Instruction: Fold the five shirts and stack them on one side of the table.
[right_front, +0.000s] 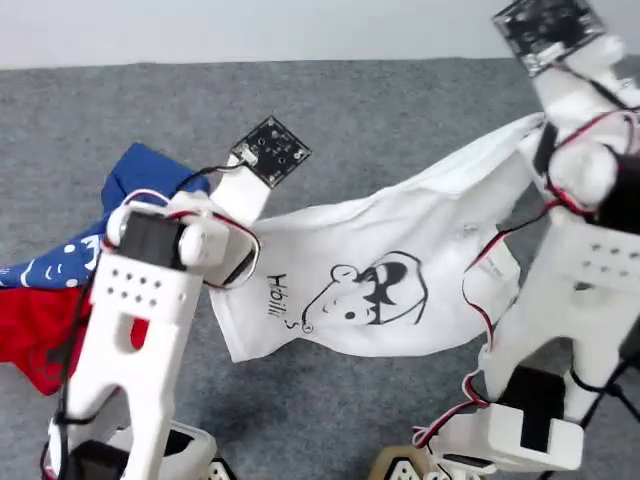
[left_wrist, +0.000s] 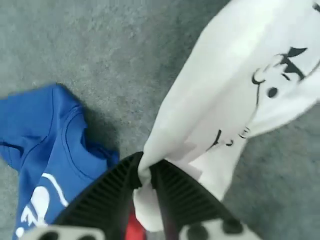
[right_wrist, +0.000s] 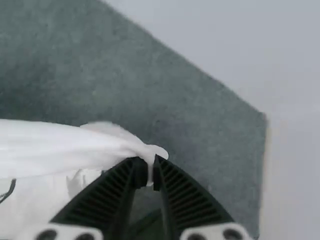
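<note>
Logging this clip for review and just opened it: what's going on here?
Both arms hold one white shirt with a cartoon print, stretched between them over the grey table. The left gripper is shut on one edge of it, close to a blue shirt and a red shirt lying at that side of the table. The right gripper is shut on the opposite end. The white shirt is not yet folded.
</note>
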